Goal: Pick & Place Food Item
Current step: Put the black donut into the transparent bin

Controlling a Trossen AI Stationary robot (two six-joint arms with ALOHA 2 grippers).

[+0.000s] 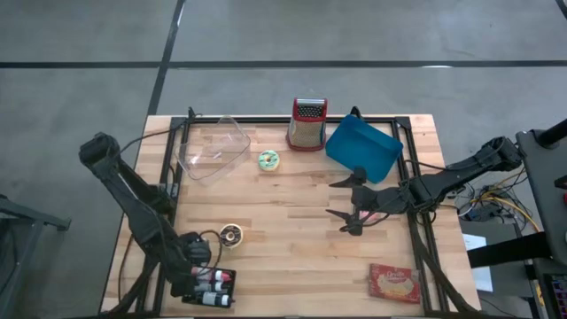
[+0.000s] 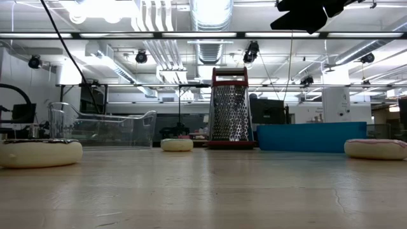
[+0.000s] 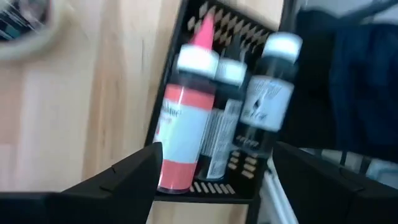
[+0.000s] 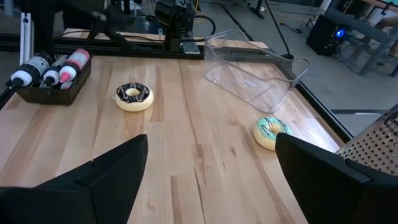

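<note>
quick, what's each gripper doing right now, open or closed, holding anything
Left gripper: open, empty, over the bottle rack.
Right gripper: open, empty, above mid-table.

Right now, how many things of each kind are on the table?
Donuts: 3
Bottles in the black tray: 3
Clear bin: 1
Blue bin: 1
Grater: 1
Cracker packet: 1
Total: 10

A metal grater (image 1: 307, 123) is stood upright beside a blue tray (image 1: 362, 149); bottles (image 1: 213, 287) are kept in a black rack at the desk (image 1: 283, 239) corner.
</note>
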